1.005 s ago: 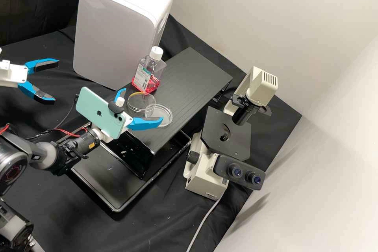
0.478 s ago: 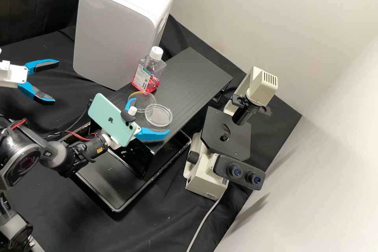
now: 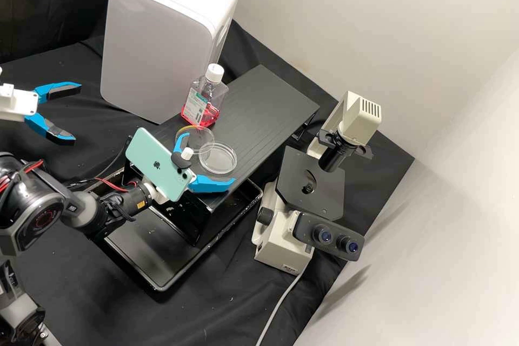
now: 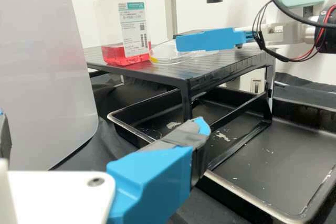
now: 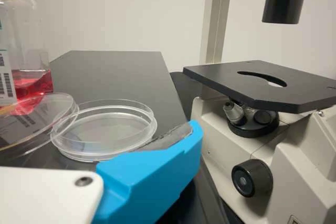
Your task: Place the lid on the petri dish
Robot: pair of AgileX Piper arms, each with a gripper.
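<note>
Right gripper (image 3: 210, 158): fingers spread wide, holding nothing, at the shelf's (image 3: 265, 102) near edge; mint phone (image 3: 157, 165) clamped on the wrist behind it, logo on its back

Dish (image 3: 218, 158): clear and round, flat on the shelf just ahead of the right gripper, between the lines of its two fingers and touched by neither; the wrist view puts it (image 5: 105, 129) just past the lower finger (image 5: 152, 166)

Lid (image 3: 194, 138): clear with a yellowish rim, tilted against the dish's edge and close to the upper finger; its edge overlaps the dish's (image 5: 31, 124)

Flask (image 3: 203, 100): white cap, red liquid, beyond the lid from the right gripper; label with a teal band, barcode lines and small print (image 4: 123, 24)

Shelf, remainder: bare ribbed top running on past the dish to the far edge

Tray (image 3: 162, 275): black, under the shelf and below the right gripper

Microscope (image 3: 313, 200): off to one side of the right gripper, apart from the shelf edge

Left gripper (image 3: 75, 112): fingers apart, holding nothing, well away from lid and dish, over the black cloth beside the white box (image 3: 162, 32)
</note>
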